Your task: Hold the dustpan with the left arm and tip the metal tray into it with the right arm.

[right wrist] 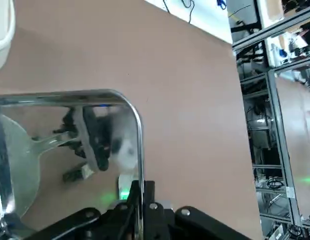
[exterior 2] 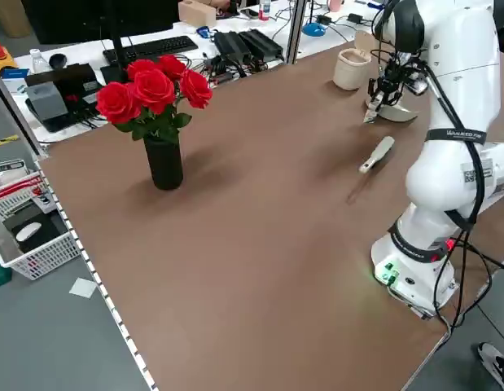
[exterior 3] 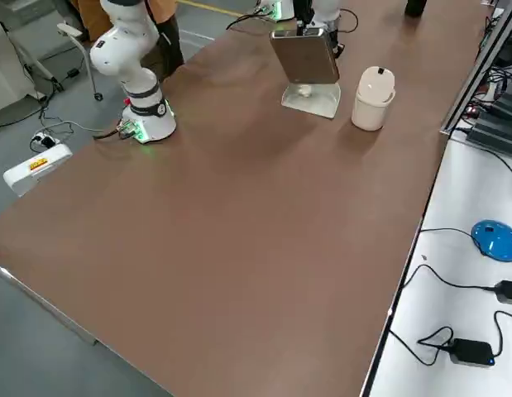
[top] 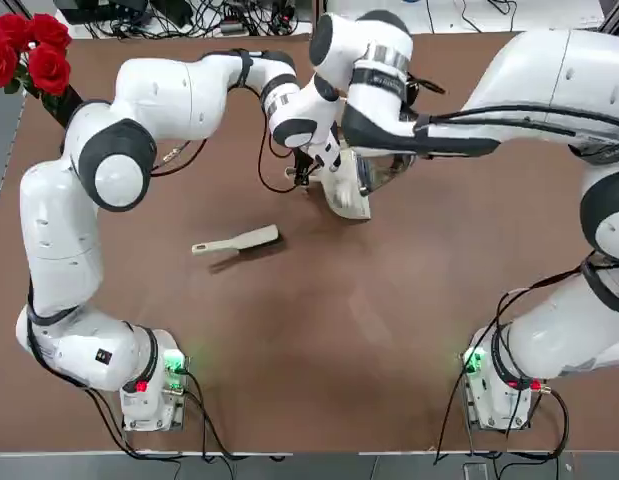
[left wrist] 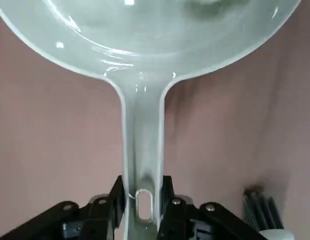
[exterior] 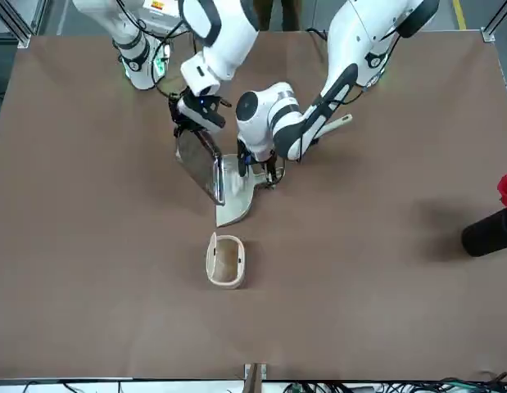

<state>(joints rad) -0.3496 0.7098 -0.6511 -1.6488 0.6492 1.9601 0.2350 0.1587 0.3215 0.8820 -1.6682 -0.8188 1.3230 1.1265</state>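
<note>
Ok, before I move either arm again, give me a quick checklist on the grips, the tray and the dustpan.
1. Left gripper closed on the dustpan handle: ok.
2. Right gripper closed on the metal tray's rim: ok.
3. Tray tipped steeply: ok.
4. Tray over the dustpan's scoop: ok.
5. Something pale in the scoop below the tray identified: cannot tell.
6. Brush lying apart from the dustpan: ok.

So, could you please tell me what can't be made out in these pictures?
- Pale lump on the dustpan: too small to identify in the right side view.
- Dustpan's far rim: cut off by the left wrist view's top edge.
- Brush bristles: behind the left arm in the front view.
</note>
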